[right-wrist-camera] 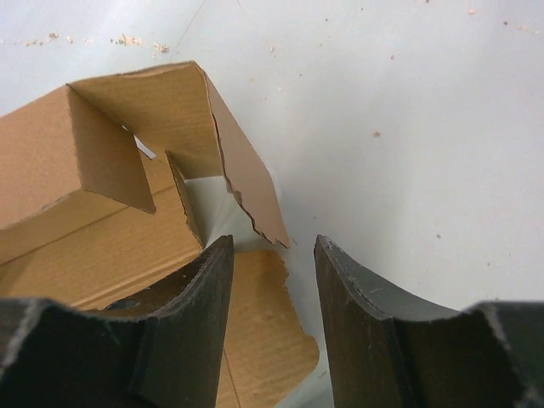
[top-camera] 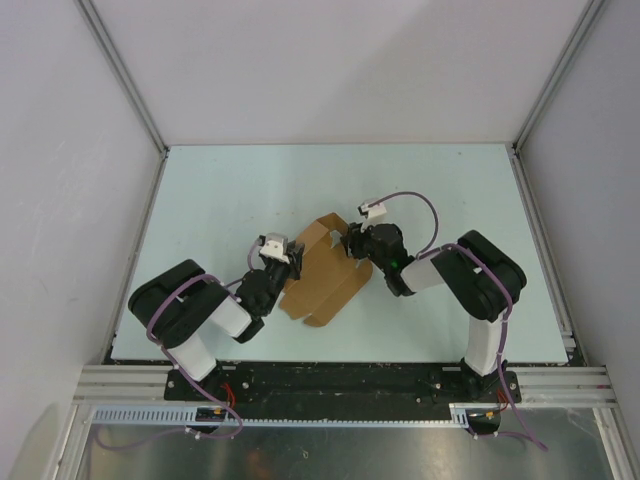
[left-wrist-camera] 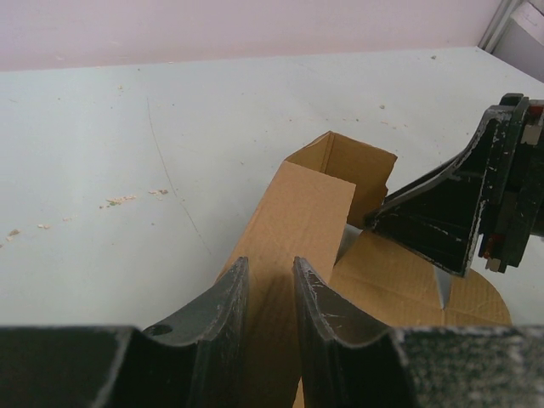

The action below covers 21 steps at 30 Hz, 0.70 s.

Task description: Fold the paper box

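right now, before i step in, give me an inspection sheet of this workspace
surface: pale table, faint scratches
job's things: paper box, partly folded, one end standing up
clutter: small crumbs on the table
tools: left tool, narrow gap over a box panel, grip unclear; right tool open at a raised flap
cables: purple cables looped along both arms
surroundings: white walls, metal frame posts

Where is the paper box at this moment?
In the top view, the paper box lies partly folded near the middle of the table, a little towards the near edge, between the left pincer and the right pincer.
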Motion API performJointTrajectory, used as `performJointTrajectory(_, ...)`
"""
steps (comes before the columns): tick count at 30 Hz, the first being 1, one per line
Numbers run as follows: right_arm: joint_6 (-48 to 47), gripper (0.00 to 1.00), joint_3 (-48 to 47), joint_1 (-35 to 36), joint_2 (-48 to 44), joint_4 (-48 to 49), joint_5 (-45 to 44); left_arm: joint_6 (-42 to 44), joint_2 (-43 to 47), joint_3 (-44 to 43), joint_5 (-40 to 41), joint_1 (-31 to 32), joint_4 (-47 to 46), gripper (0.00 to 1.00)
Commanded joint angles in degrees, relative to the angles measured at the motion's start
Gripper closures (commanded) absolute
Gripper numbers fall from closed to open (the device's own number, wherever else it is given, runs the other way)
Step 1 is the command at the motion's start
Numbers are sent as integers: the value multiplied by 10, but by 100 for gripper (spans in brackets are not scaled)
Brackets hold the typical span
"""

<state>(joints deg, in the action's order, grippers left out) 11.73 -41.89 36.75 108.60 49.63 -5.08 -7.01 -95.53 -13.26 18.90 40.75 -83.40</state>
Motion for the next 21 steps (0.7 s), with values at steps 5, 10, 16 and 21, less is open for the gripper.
performJointTrajectory(5, 10, 54, -41, 0, 22, 27, 6, -8, -23, 8, 4, 2, 68, 67)
performJointTrajectory(10, 22, 55, -51, 1, 31, 19, 2, -7, -25, 9, 6, 2, 68, 67)
performJointTrajectory(16, 33, 73, -56, 1, 33, 23, 6, -6, -26, 8, 4, 2, 68, 68)
performJointTrajectory(21, 46, 76, -62, 4, 36, 24, 11, -7, -26, 7, 3, 2, 68, 67)
